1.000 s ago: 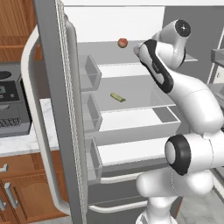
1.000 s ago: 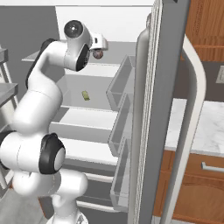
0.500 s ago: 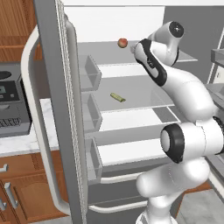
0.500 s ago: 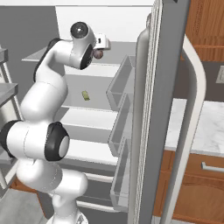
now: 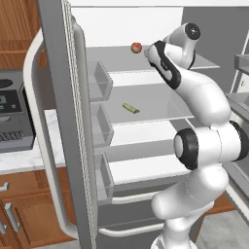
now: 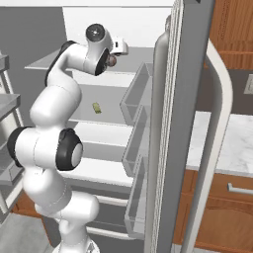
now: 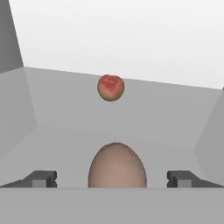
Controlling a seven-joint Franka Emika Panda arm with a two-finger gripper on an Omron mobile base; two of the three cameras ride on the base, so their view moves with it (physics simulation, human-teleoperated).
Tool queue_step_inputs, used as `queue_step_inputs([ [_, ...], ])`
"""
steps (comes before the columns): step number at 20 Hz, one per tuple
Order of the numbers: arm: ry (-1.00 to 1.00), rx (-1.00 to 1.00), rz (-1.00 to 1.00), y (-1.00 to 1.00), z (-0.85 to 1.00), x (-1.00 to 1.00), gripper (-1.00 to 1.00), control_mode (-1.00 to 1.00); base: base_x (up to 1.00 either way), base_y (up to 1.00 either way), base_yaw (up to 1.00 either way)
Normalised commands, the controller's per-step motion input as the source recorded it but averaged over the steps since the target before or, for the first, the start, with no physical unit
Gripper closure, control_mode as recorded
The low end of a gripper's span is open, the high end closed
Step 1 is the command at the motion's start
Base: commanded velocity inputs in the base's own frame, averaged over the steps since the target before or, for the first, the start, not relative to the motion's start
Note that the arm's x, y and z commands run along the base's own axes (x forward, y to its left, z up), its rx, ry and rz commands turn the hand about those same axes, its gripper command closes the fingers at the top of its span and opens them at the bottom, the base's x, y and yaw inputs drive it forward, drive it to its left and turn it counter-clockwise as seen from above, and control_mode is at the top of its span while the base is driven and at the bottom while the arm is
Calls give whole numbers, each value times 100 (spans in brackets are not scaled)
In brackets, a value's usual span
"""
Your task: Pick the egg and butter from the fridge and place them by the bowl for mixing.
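- Two fingertips (image 7: pixel 44 178) stand at full spread at 8 and 4 o'clock in the hand view, with the egg (image 7: pixel 117 165) centred between them and nothing held yet.
- Egg: sits on the fridge's top shelf (image 5: pixel 121 61), just ahead of the fingers (image 7: pixel 112 179); a red fruit (image 7: pixel 110 87) lies well behind it at 12 o'clock.
- Handling, as I judge it: light, rigid but brittle, smooth and rounded, so it may squirt out or roll if pinched off-centre. Best taken across its widest middle with a gentle squeeze.
- Butter (image 5: pixel 130 108): a small stick on the shelf below, at about 7 o'clock from the egg in the left base view, lying alone. Likely soft-edged and light; grip across its narrow sides.
- Surface: the shelves are flat, grey and glassy, probably slick, so a nudged egg could roll toward the fruit.
- Room: open fridge (image 5: pixel 146 29) with white inside, door bins (image 5: pixel 99 80) on the swung door, wooden cabinets (image 5: pixel 22 214) and a pale bench (image 6: pixel 232 143) to the sides.
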Motion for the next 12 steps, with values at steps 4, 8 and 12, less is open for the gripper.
queue_step_inputs([
  [4, 3, 0, 0, -1, -12, 22, -100, -100, 0, 0, 0],
  [8, 1, 0, 0, 0, -14, 19, -100, -100, 0, 0, 0],
  [12, 1, 0, 0, 0, -10, 23, -100, -100, 0, 0, 0],
])
